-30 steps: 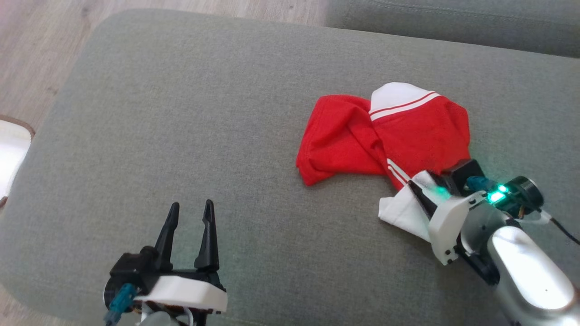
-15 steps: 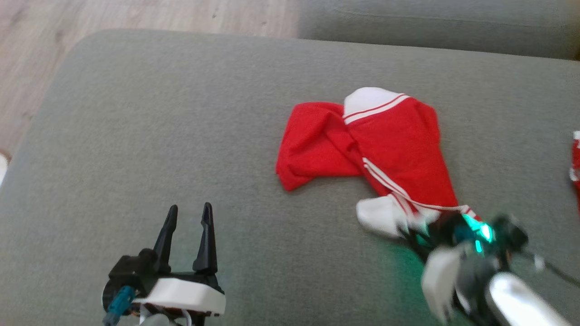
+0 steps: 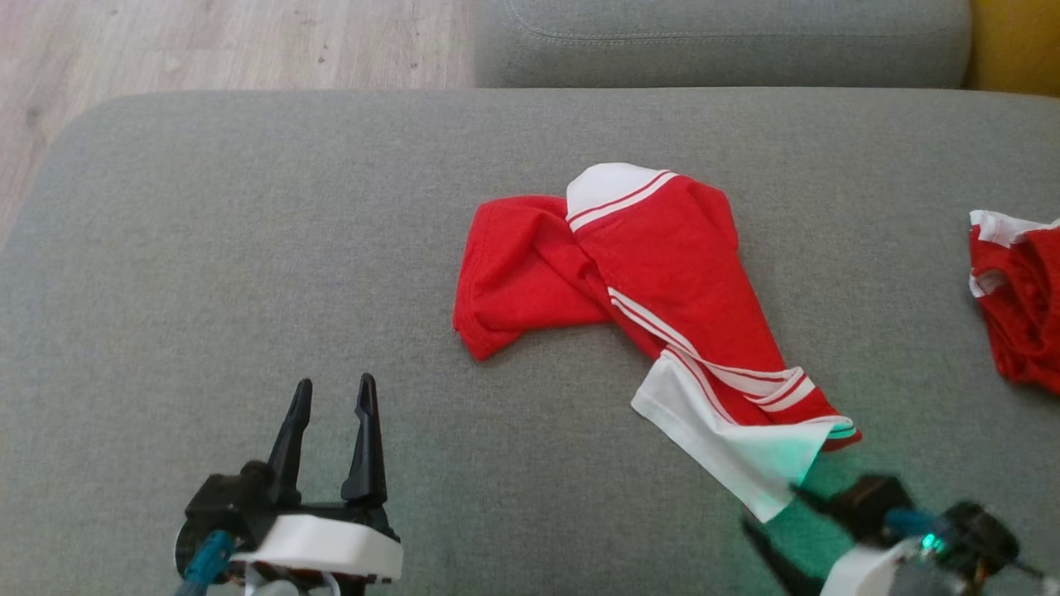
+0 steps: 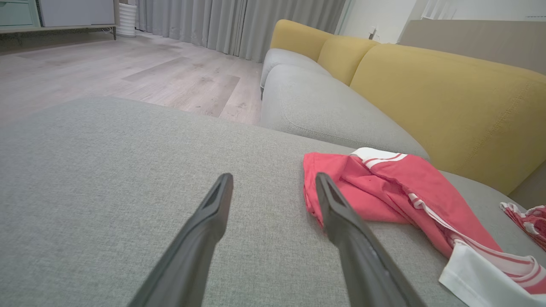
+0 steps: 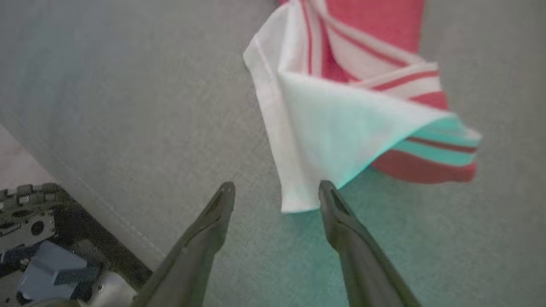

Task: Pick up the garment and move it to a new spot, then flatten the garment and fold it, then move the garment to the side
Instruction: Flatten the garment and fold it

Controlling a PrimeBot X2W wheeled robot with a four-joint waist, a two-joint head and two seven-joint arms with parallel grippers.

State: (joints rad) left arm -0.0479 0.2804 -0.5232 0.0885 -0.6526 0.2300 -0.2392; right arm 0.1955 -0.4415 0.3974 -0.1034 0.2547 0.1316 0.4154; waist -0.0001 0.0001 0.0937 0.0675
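We see the red fabric garment with white bands and stripes [image 3: 662,281] lying crumpled on the wide grey upholstered cushion [image 3: 248,248], right of its middle. Its long axis runs from the far edge down toward the near right corner. A striped white end points to the far edge and a broad white hem points to the near right corner, while a red fold spreads left.

The right wrist view shows the right gripper [image 5: 276,186] from close by. Its jaws are released and stand apart, and the hem's white corner lies just ahead of the tips, tinted green by the wrist light. In the head view this gripper is a blurred shape at the near right corner, its fingers aimed up and left at the hem.

The left gripper [image 3: 333,382] sits by the near edge, left of the middle. Its jaws are released, holding nothing and pointing at the far edge.

The left wrist view adds the yellow sofa backrest [image 4: 448,98] and the pale wooden floor [image 4: 128,64]. A second red and white cloth [image 3: 1023,323] lies at the right edge.
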